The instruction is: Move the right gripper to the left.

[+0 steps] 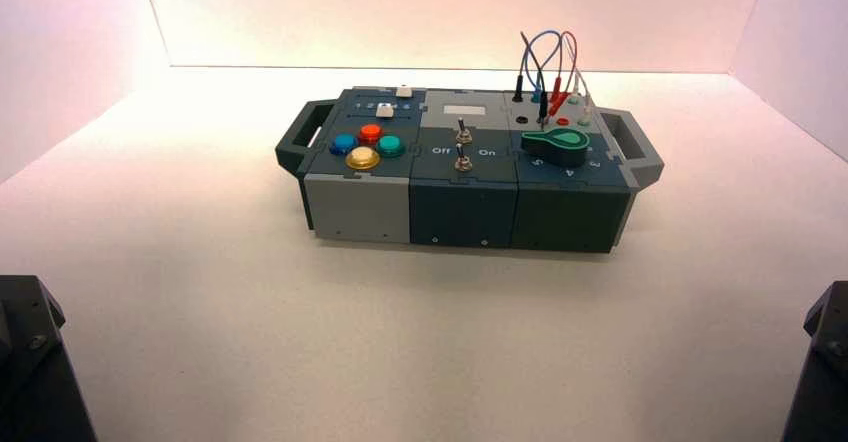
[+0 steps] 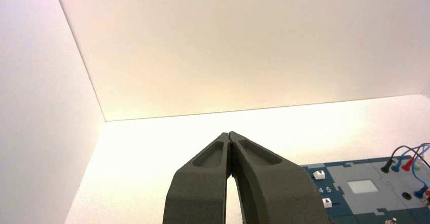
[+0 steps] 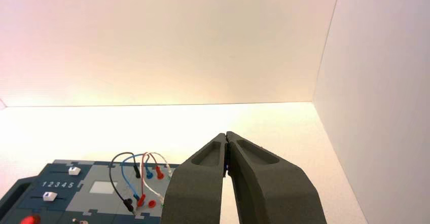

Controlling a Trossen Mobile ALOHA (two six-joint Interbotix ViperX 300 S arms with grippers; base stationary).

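My right gripper is shut and empty, held off the box's right front side, well short of it. In the high view the right arm's dark body shows, at the bottom right corner. The box stands mid-table, and its wire end shows in the right wrist view. My left gripper is shut and empty, parked off the box's left front. The left arm's body sits at the bottom left corner.
The box bears four round buttons on the left, two toggle switches in the middle, a green knob and looped wires on the right. White walls enclose the table.
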